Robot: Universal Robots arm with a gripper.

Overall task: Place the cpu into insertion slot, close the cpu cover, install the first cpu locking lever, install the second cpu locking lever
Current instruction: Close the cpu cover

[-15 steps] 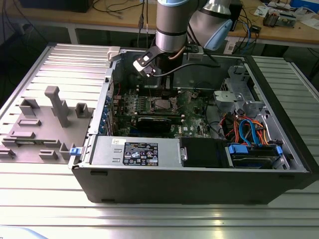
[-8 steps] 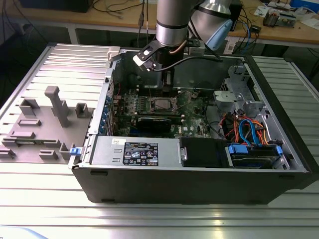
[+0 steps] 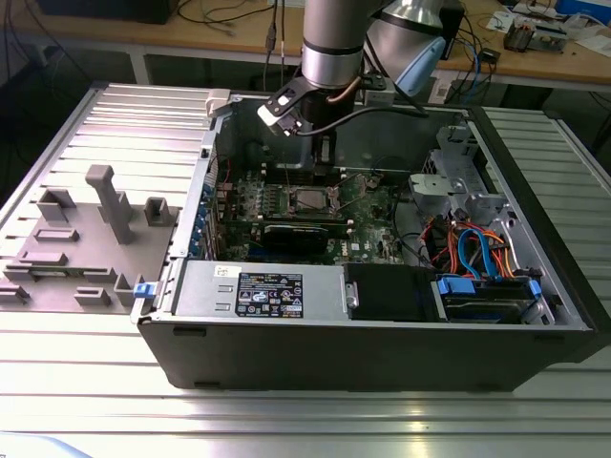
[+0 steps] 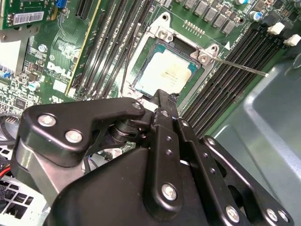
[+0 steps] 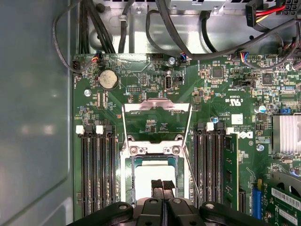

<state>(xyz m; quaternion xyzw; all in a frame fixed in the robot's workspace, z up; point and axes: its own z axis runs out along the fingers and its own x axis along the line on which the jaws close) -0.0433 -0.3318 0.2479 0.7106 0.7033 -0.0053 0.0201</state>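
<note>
The cpu (image 5: 149, 181) (image 4: 165, 74), a pale silvery square, lies in the insertion slot (image 5: 129, 179) (image 3: 310, 200) on the green board. The cpu cover (image 5: 156, 106) stands swung open beyond the slot, with the board showing through its window. A thin locking lever (image 4: 240, 66) (image 5: 189, 162) sticks out free beside the slot. My gripper (image 5: 162, 184) (image 4: 162, 99) (image 3: 325, 153) hangs just over the cpu's near edge, its black fingers shut together with nothing seen between them.
Black memory slots (image 5: 96, 169) flank the socket on both sides. A long black graphics card (image 3: 304, 234), a labelled box (image 3: 258, 291) and bundled cables (image 3: 473, 253) sit inside the case. The case wall (image 5: 33, 117) is close. A grey fixture (image 3: 105, 229) lies outside the case.
</note>
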